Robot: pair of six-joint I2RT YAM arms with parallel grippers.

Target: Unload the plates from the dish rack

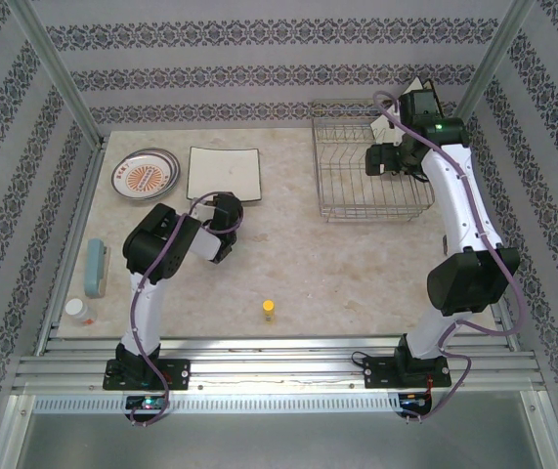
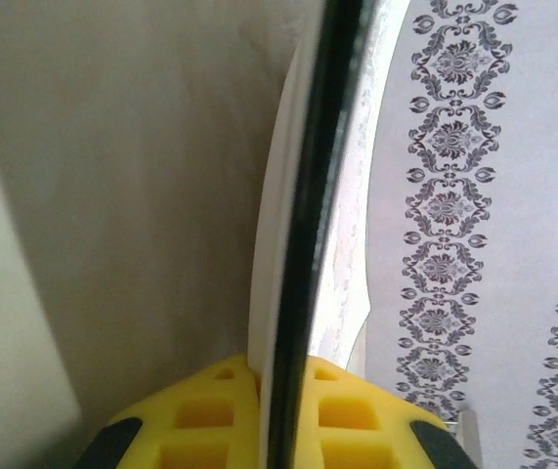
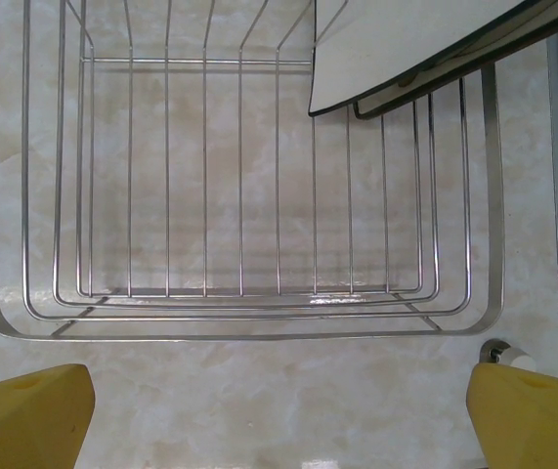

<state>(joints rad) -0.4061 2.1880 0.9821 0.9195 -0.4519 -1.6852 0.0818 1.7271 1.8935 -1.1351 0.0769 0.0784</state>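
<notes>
Since the square, dark-rimmed cream ceramic plates (image 3: 406, 39) leaning in the silver wire dish rack (image 3: 239, 293) look stiff, slick and chippable, the wide-spread right gripper (image 3: 279, 405) should pinch an upper rim. The left gripper (image 2: 283, 401) clamps the edge of a matching plate (image 2: 308, 195).

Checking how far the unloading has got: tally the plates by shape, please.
Round plates: 2 showing, on the table; whether more lie under them, I cannot tell.
Square plates: 3, one square plate gripped by the left fingers, two in the dish rack.
Total: 5
</notes>
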